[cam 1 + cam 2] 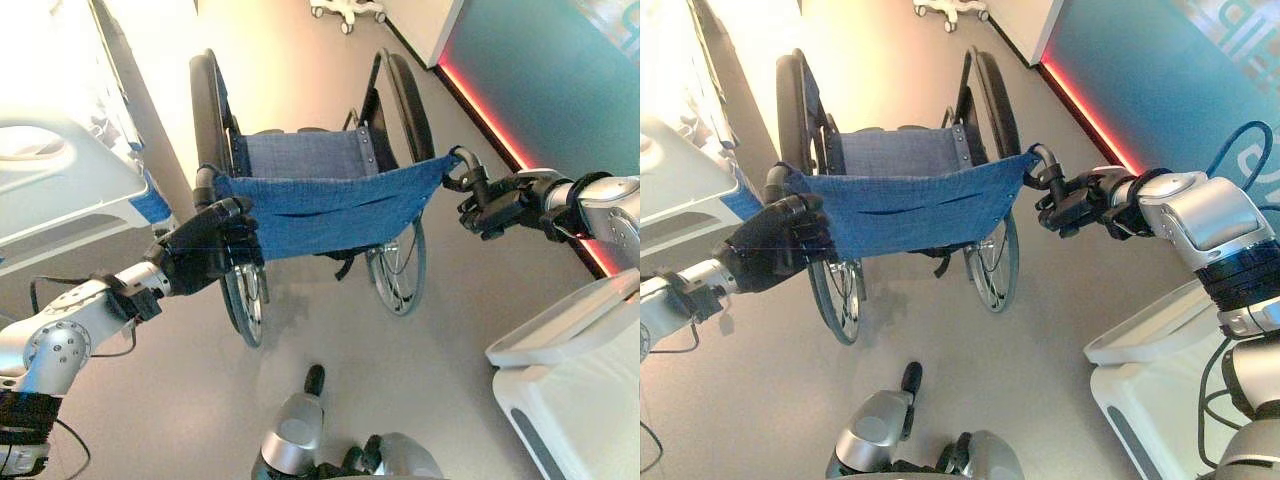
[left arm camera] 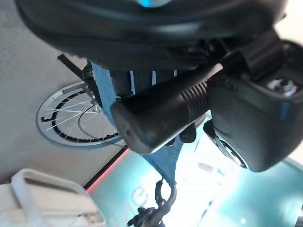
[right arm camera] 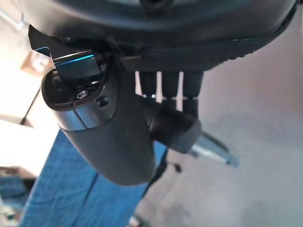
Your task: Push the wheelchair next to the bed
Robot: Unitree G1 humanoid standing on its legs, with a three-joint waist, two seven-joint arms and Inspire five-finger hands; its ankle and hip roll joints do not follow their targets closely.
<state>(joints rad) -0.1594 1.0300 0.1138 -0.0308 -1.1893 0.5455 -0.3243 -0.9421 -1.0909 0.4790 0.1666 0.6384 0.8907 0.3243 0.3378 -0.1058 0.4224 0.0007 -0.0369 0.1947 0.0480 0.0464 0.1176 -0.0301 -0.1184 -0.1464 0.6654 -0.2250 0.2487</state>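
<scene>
Left eye view: the wheelchair (image 1: 320, 200) stands on the grey floor (image 1: 330, 360) directly ahead, seen from behind, its blue fabric backrest (image 1: 325, 205) stretched between the two push handles. Left hand (image 1: 205, 250) has its fingers curled round the left push handle (image 1: 207, 180). Right hand (image 1: 490, 205) is closed on the right push handle (image 1: 462, 165). The bed (image 1: 60, 190), white with a blue corner piece, lies at the left, just beside the wheelchair's left big wheel (image 1: 205, 110). A white unit (image 1: 570, 380) sits at the lower right. A teal wall (image 1: 560, 80) with a red glowing strip along its base runs down the right side.

Right eye view: same layout. Left hand (image 1: 775, 245) wrapped on the handle at the backrest's left corner; right hand (image 1: 1070, 205) gripping the curved handle end at the right corner.

Left wrist view: the left hand's thumb (image 2: 161, 113) lies across the grip, blue fabric (image 2: 163, 156) and a spoked wheel (image 2: 78, 116) beyond it.

Right wrist view: right hand's fingers (image 3: 165, 85) and thumb (image 3: 173, 130) are bent inward, closed on the handle; blue fabric (image 3: 66, 189) lies past them, over the grey floor.
</scene>
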